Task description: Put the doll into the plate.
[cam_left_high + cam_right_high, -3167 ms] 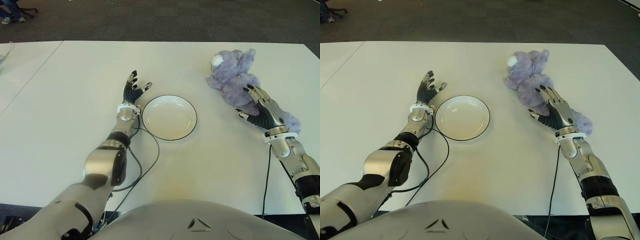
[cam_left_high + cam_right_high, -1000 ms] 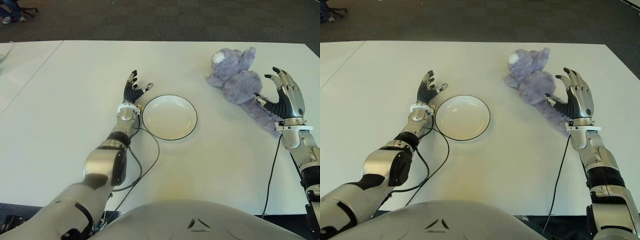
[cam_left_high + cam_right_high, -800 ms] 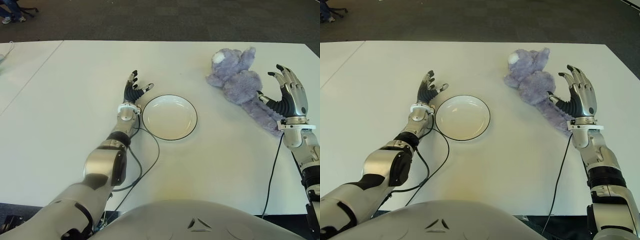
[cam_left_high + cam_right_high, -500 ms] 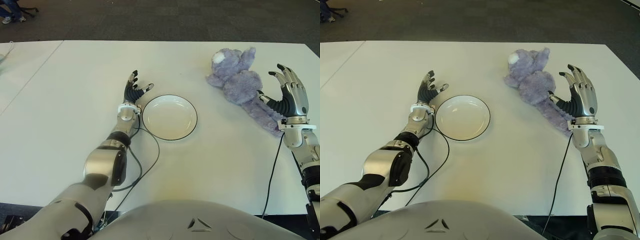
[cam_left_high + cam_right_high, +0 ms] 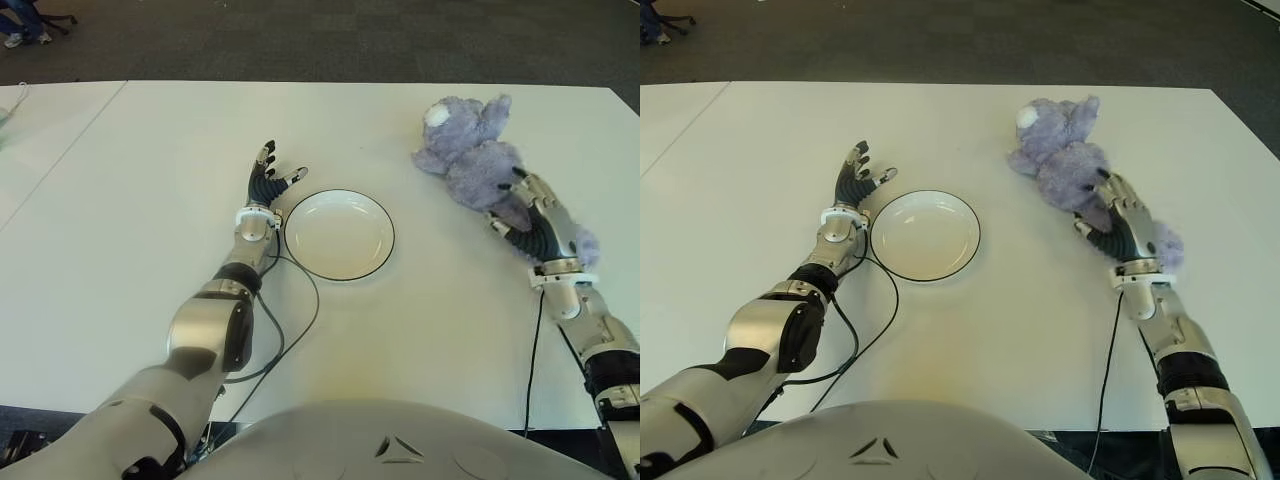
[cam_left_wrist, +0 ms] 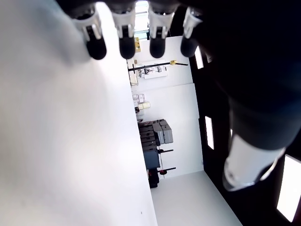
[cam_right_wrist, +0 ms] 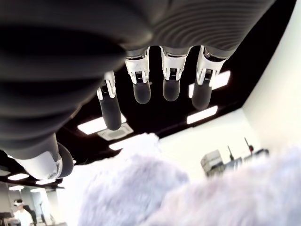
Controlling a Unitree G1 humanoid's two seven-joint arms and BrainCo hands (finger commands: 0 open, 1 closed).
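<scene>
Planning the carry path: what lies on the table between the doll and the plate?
Nothing: in the left eye view, only bare white table separates the purple doll from the plate.

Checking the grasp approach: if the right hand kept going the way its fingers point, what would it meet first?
Probably the doll: the open right hand points at its body.

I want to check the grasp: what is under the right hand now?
The purple doll lies under the right hand, fingers open above it. Where they touch is hidden.
</scene>
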